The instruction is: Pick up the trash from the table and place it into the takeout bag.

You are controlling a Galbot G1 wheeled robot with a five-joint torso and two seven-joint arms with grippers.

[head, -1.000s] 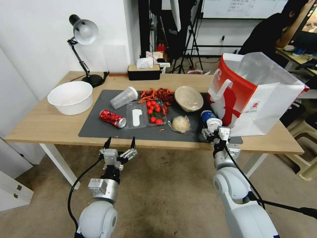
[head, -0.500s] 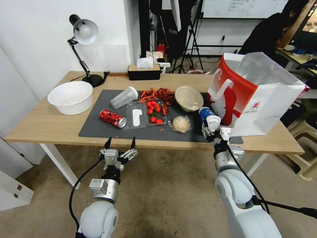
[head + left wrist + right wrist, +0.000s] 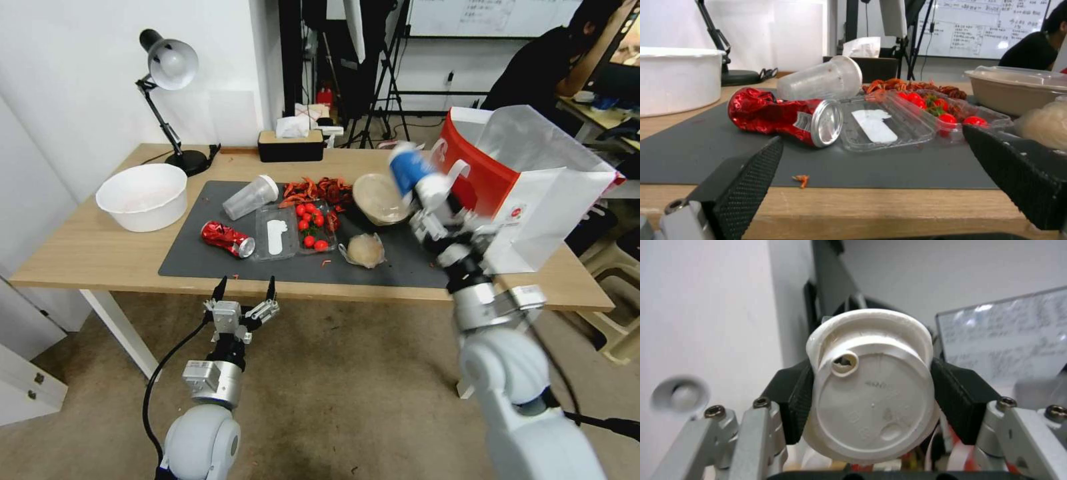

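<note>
My right gripper [image 3: 432,201] is shut on the blue-white lidded paper cup [image 3: 408,167], holding it tilted in the air beside the red front of the takeout bag [image 3: 527,193]. The right wrist view shows the cup's white lid [image 3: 871,390] clamped between the black pads [image 3: 793,400]. On the dark mat lie a crushed red can [image 3: 227,238], a clear plastic cup [image 3: 250,197] on its side, a beige paper bowl [image 3: 380,197] and a wrapped bun [image 3: 365,250]. My left gripper [image 3: 244,288] hangs open just before the table's [image 3: 80,253] front edge, facing the red can [image 3: 782,116].
A big white bowl [image 3: 142,195] stands at the table's left, with a desk lamp [image 3: 170,67] and a tissue box [image 3: 291,143] along the back. A clear tray of tomatoes [image 3: 313,223] and red shell scraps [image 3: 317,190] lie mid-mat. A stool stands right of the table.
My right gripper has lifted the blue-white cup off the mat, up and away to the bag's red front. The left arm has stayed still.
</note>
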